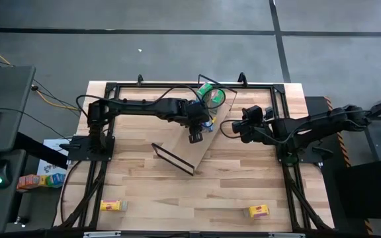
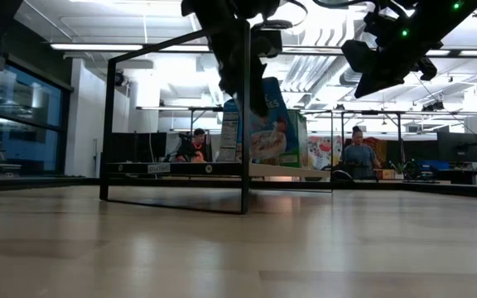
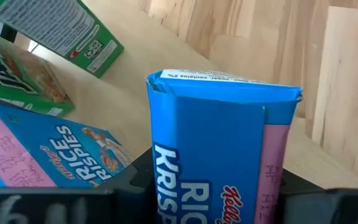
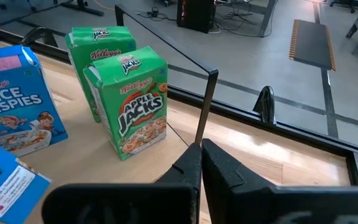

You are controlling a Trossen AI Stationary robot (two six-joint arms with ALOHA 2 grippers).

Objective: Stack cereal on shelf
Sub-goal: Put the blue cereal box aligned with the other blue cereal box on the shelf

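Left gripper is clamped on a blue Rice Krispies box, held over the shelf, probably to stand it in line with the others. The held box's long axis runs straight out from the fingers. Already upright on the board: another Rice Krispies box and two green Apple Jacks boxes. Right gripper waits beside the shelf, jaws together. Two yellow boxes lie on the tabletop, well apart.

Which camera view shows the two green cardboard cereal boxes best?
The right wrist view: both green cardboard cereal boxes stand upright on the light-wood shelf board, print readable. The high view shows only a green patch, the left wrist view cropped parts, the low view barely any green.
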